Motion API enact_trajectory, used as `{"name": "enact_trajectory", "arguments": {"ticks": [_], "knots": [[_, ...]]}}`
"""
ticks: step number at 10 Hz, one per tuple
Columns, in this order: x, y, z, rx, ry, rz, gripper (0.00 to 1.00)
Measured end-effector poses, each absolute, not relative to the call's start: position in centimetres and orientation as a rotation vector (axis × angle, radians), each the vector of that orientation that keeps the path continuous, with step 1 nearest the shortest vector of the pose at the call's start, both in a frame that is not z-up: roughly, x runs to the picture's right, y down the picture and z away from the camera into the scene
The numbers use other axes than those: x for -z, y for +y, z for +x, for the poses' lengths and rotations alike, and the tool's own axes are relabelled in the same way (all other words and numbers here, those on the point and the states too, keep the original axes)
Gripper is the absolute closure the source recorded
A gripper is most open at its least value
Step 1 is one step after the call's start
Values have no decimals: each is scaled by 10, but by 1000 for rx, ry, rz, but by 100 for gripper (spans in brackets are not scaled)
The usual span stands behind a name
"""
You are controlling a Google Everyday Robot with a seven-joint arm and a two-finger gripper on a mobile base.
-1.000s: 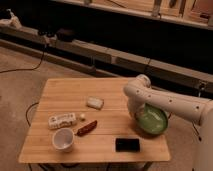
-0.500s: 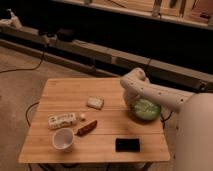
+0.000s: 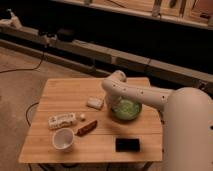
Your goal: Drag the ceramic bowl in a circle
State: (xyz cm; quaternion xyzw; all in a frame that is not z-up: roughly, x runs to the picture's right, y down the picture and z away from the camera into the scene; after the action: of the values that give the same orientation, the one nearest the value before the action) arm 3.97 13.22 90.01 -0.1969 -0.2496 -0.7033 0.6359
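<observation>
The ceramic bowl (image 3: 127, 110), wide, shallow and green, sits on the wooden table (image 3: 70, 90) right of its middle. My white arm reaches in from the right, bends above the bowl and comes down at the bowl's left rim. My gripper (image 3: 113, 103) is at that rim, shut on it, and its tips are hidden by the wrist.
Left of the bowl lie a white block (image 3: 94, 103), a white packet (image 3: 61, 120), a brown bar (image 3: 86, 128) and a white cup (image 3: 63, 138). A black rectangular object (image 3: 127, 144) lies near the front edge. My body (image 3: 192, 130) fills the right side.
The bowl has slid with my gripper from the table's right front toward the back and then left, nearer the middle. The other objects have stayed put.
</observation>
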Motion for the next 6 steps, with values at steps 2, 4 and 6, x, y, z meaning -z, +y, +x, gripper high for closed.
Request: {"name": "enact_trajectory", "arguments": {"ticks": [2,4,6], "knots": [[-881,145,14,1615,-636,-430,100],[-869,153,15,1590,-651,-454,100],[-854,168,35,1547,-633,-527,100]]}}
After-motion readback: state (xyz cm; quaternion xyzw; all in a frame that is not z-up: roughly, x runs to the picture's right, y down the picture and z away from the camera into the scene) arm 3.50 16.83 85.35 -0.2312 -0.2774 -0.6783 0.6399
